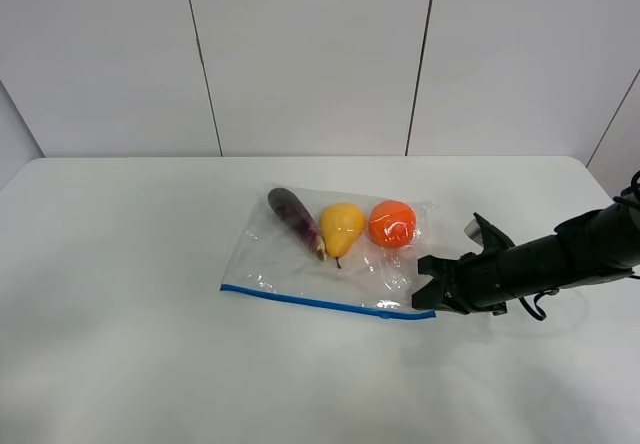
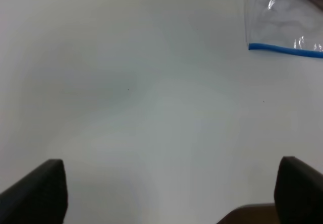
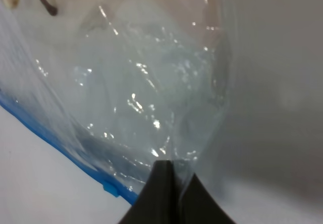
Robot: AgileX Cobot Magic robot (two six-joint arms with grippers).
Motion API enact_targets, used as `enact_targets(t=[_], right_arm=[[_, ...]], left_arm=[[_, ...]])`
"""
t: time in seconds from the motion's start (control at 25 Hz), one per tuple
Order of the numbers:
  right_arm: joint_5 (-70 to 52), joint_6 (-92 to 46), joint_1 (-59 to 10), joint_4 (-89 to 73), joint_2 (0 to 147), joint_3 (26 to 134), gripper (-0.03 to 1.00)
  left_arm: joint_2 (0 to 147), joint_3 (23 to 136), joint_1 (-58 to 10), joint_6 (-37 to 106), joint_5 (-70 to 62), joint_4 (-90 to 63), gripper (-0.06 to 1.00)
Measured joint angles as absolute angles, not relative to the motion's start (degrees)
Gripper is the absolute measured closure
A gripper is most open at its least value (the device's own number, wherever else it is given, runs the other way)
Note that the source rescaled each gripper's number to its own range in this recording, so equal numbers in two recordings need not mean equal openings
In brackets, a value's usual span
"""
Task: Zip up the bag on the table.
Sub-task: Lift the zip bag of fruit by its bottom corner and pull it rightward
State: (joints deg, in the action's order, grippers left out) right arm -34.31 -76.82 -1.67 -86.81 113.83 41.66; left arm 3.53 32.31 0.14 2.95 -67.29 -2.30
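Observation:
The clear bag point(image 1: 300, 264) lies flat in the middle of the white table point(image 1: 120, 314), its blue zipper strip point(image 1: 320, 302) along the near edge. Through the plastic I see an eggplant point(image 1: 295, 222), a pear point(image 1: 341, 226) and an orange point(image 1: 392, 223). My right gripper point(image 1: 425, 289) reaches in from the right and is shut on the bag's right end near the zipper; in the right wrist view the fingertips point(image 3: 169, 178) pinch the crinkled plastic point(image 3: 151, 82). My left gripper point(image 2: 171, 188) is open over bare table, with the bag's corner point(image 2: 282, 17) well ahead of it.
A white panelled wall point(image 1: 300, 54) stands behind the table. The right arm point(image 1: 560, 254) stretches in over the table's right side. The left arm is outside the exterior view.

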Motion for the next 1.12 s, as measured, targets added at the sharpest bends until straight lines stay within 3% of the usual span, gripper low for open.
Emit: enact_targets(t=[1.12], right_arm=[[-36.71, -78.98, -1.67, -88.27, 98.96, 41.51, 0.97]], left_arm=[[3.53, 32.31, 0.14, 2.95, -67.29, -2.3, -0.06]])
